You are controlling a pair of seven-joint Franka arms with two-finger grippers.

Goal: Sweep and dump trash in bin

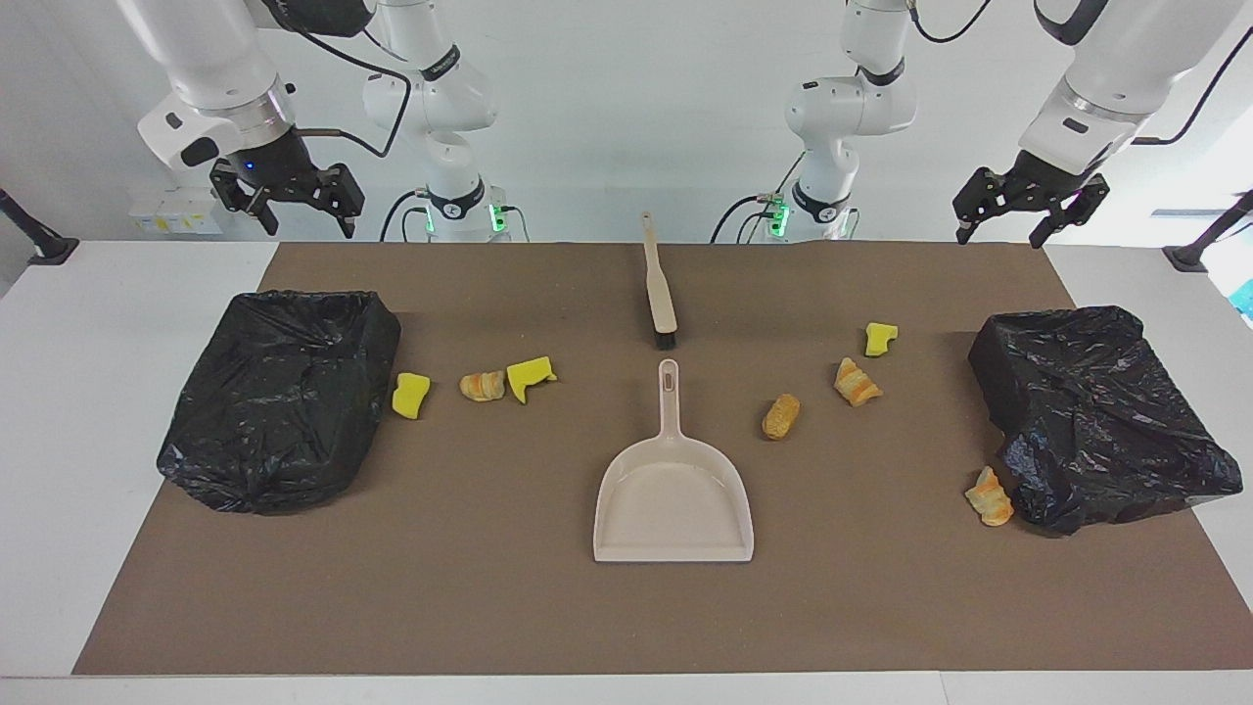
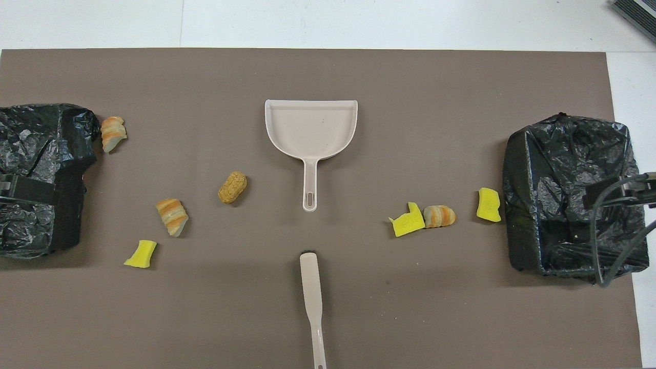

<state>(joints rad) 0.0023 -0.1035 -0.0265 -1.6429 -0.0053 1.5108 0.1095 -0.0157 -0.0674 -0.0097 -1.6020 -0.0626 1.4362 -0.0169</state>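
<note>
Nearest the robots: right gripper (image 1: 294,211) and left gripper (image 1: 1030,212) raised at the mat's edge, jaws spread wide, holding nothing. Next, slim beige brush (image 1: 659,284), short black bristles facing the dustpan (image 1: 673,490), smooth beige plastic. Trash (image 1: 480,384) scattered: 3 pieces near the bin (image 1: 284,392) at the right arm's end, 3 toward the other bin (image 1: 1096,411), 1 pastry (image 1: 989,496) touching it. Risks: light sponge chunks rolling past the pan; crinkly black liners snagging.
</note>
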